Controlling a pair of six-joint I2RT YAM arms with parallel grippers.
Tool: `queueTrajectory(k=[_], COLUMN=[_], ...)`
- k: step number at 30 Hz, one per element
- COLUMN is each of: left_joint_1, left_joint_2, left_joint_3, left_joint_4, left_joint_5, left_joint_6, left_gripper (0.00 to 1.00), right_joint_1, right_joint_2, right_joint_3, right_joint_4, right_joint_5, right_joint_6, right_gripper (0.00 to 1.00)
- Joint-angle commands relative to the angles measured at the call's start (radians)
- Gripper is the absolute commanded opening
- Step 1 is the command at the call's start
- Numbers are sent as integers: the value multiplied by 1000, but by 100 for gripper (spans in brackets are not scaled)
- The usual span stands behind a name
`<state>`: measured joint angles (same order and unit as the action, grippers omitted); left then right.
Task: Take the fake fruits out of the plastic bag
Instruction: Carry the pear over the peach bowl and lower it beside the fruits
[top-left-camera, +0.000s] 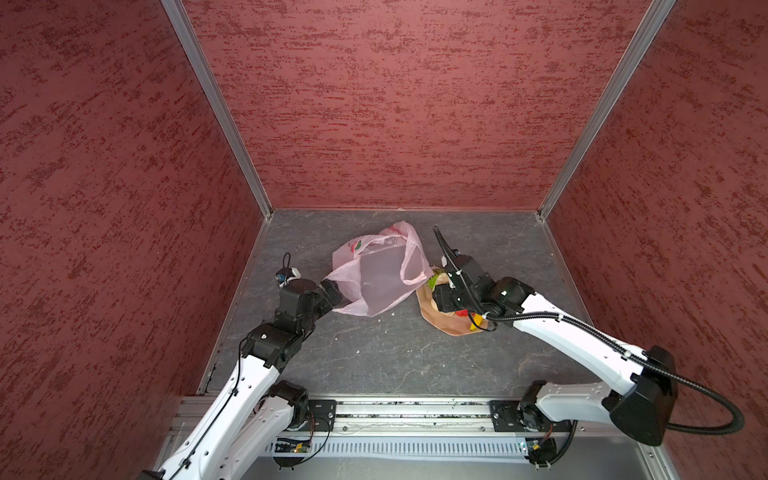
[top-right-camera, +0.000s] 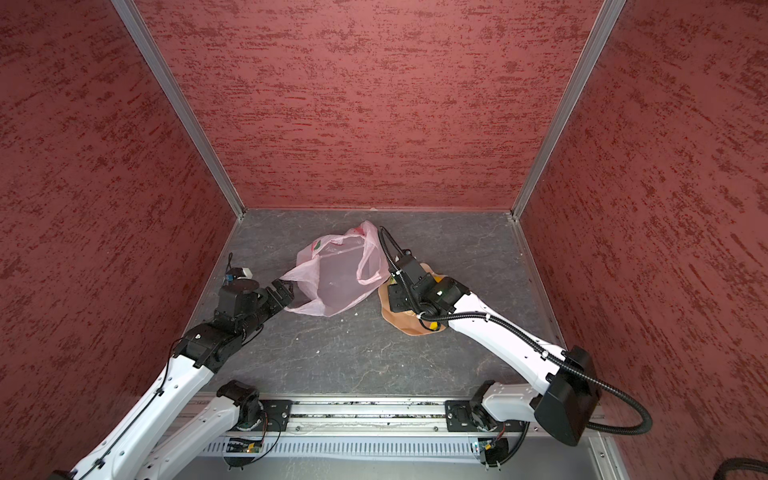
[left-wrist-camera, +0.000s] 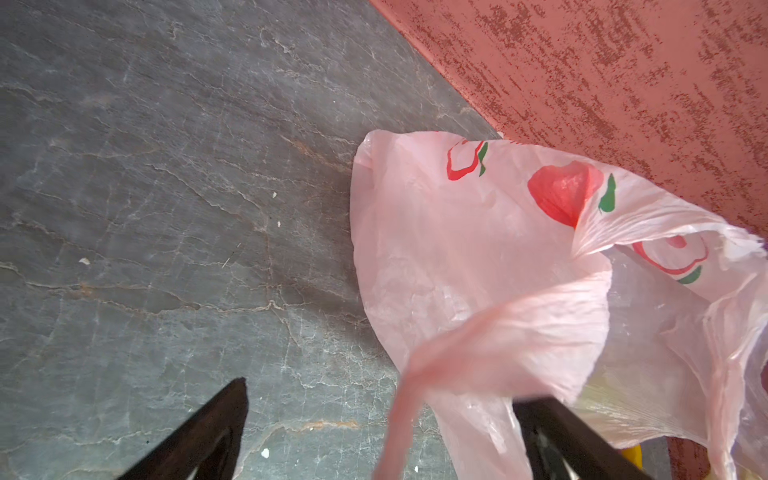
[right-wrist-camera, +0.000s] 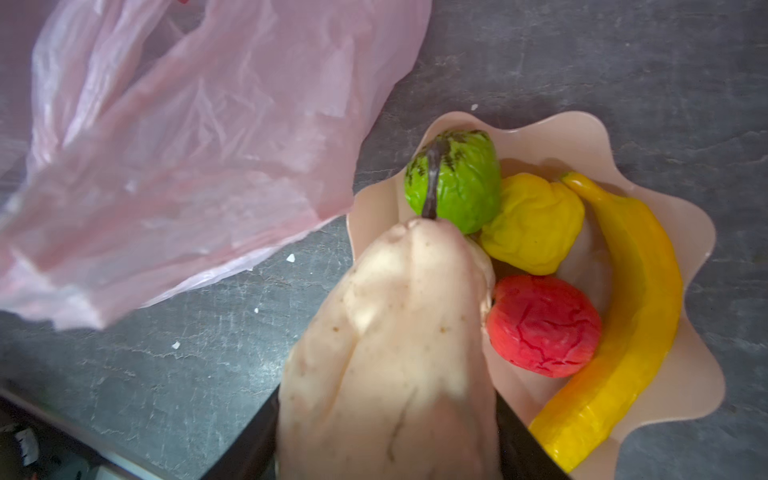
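The pale-pink plastic bag stands open mid-table, one handle at my left gripper, the other on the right. My left gripper stands open at the bag's near-left corner, a thin strand of the bag hanging loose between its fingers. My right gripper is shut on a beige lumpy fruit just over the peach scalloped bowl. In the bowl lie a green fruit, a yellow round fruit, a red fruit and a banana. A faint yellow-green shows through the bag's plastic.
Red textured walls close the grey slate table on three sides. A metal rail with both arm bases runs along the front edge. The bag's right edge lies close to the bowl.
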<state>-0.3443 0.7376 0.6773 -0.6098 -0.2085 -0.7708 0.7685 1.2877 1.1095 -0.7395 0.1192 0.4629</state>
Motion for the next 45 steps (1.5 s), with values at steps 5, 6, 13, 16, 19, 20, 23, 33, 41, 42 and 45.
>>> queueTrajectory(k=[5,6,13,16,19,20,23,33,41,42,45], left_joint_1=[-3,-2,119,154,180,192,224,231,233,232,232], left_joint_2=[60,64,99,100,85,81,70,-16,-69,-72,-78], left_joint_3=[23,28,68,79,83,89,102,115,135,136,136], left_joint_4=[42,48,66,68,65,62,51,-7,-55,-57,-63], left_joint_5=[-57,-77,-69,-58,-51,-46,-10,37,29,29,30], left_joint_6=[8,13,69,80,87,90,98,88,85,85,81], left_gripper=[99,99,98,99,98,99,99,100,100,100,100], right_joint_1=[-2,-2,-3,-3,-3,-3,-8,-49,-76,-79,-85], right_joint_2=[-23,-18,-40,-44,-38,-36,-29,43,72,76,77], right_joint_3=[4,2,-65,-91,-114,-120,-134,-174,-191,-195,-209], right_joint_4=[-8,-21,-24,-36,-44,-48,-49,-13,15,17,22], right_joint_5=[-82,-68,-68,-51,-46,-41,-22,-14,-29,-30,-31], right_joint_6=[-56,-50,-29,-23,-18,-15,-7,20,10,10,12], right_gripper=[33,33,33,33,33,33,34,36,40,41,43])
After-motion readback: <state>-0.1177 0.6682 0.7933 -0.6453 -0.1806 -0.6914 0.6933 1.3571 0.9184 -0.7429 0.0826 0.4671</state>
